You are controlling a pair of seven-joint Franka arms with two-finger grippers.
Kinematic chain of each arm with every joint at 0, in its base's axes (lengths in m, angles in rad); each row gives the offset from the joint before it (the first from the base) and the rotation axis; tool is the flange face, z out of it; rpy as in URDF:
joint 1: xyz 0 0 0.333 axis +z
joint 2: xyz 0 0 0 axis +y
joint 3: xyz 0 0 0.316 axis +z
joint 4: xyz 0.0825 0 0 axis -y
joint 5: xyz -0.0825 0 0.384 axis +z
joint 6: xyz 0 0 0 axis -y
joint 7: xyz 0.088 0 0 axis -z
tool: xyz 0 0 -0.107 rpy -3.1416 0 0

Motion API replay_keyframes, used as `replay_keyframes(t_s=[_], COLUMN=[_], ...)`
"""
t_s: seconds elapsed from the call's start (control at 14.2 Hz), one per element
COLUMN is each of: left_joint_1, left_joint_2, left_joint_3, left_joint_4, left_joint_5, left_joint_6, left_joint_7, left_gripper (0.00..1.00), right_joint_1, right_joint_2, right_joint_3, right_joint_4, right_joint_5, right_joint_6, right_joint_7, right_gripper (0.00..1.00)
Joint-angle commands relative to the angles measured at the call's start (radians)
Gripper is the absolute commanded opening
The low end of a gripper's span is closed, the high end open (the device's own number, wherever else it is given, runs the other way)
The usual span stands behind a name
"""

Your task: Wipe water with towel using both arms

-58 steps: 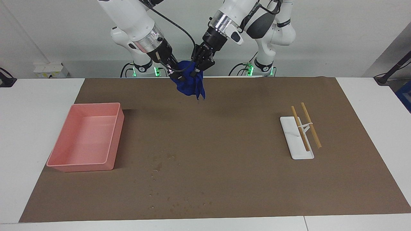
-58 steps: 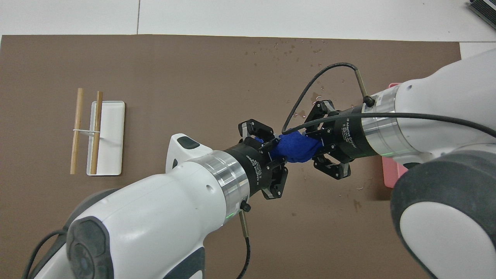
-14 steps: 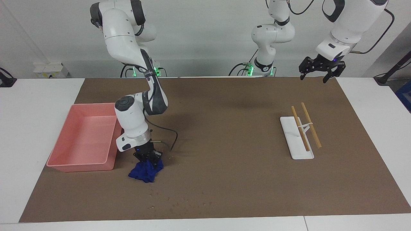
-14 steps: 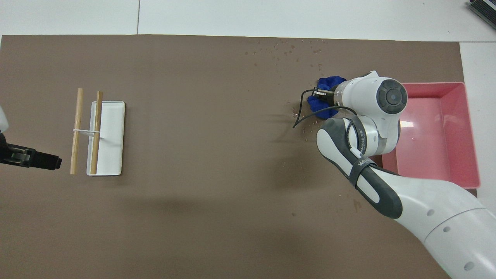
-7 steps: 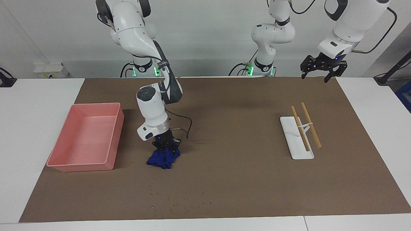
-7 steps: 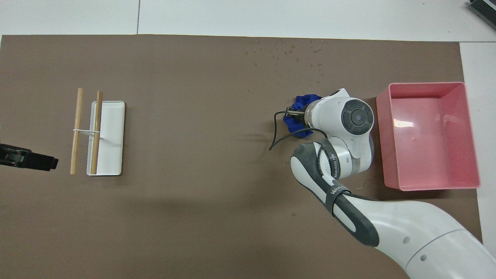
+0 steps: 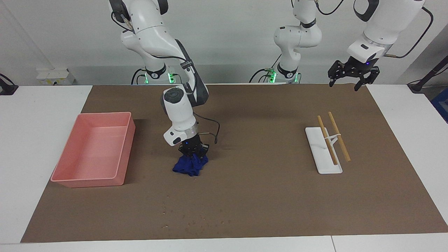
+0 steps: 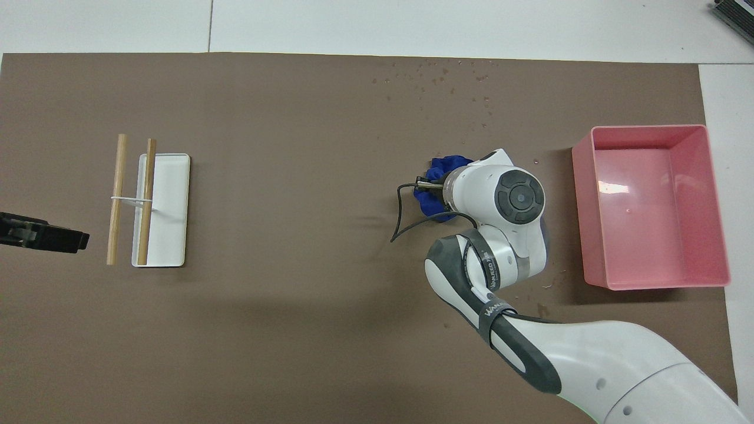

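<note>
Blue bunched towel [image 7: 190, 166] pressed onto matte brown mat [image 7: 259, 196] by right gripper [image 7: 193, 153].

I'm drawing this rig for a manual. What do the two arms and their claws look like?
Both are glossy white jointed arms with dark grey joint caps and silver wrist rings. Right claw and left claw are black and two-fingered. A thin black cable loops beside the right wrist, and green lights glow at both bases.

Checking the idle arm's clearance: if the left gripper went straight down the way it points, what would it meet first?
Probably the white rack with two wooden sticks. The left gripper, fingers open, hangs above it.
</note>
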Motion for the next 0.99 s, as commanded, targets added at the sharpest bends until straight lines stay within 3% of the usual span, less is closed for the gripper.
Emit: replay_keyframes(t_s=[0.0,0.21,0.49,0.92], left_joint_1=[-0.024,-0.051,0.007,0.058], left_joint_2=[-0.007,0.005,0.053,0.051], left_joint_3=[0.014,0.012,0.003,-0.066], left_joint_4=[-0.017,-0.015,0.022,-0.003], left_joint_5=[0.022,0.016,-0.024,-0.024], left_joint_6=[0.037,0.06,0.048,0.077], left_joint_7=[-0.021,-0.1,-0.1,-0.094], left_gripper=[1.0,1.0,1.0,1.0], right_joint_1=[-0.025,-0.064,-0.112,-0.224], right_joint_2=[0.059,0.09,0.163,0.234], right_joint_3=[0.009,0.01,0.01,0.009], right_joint_4=[-0.024,0.006,0.139,0.325], right_joint_5=[-0.016,-0.01,-0.018,-0.022], right_joint_6=[0.171,0.268,0.323,0.331], right_joint_7=[0.028,0.013,0.01,-0.038], right_gripper=[0.0,0.0,0.0,0.0])
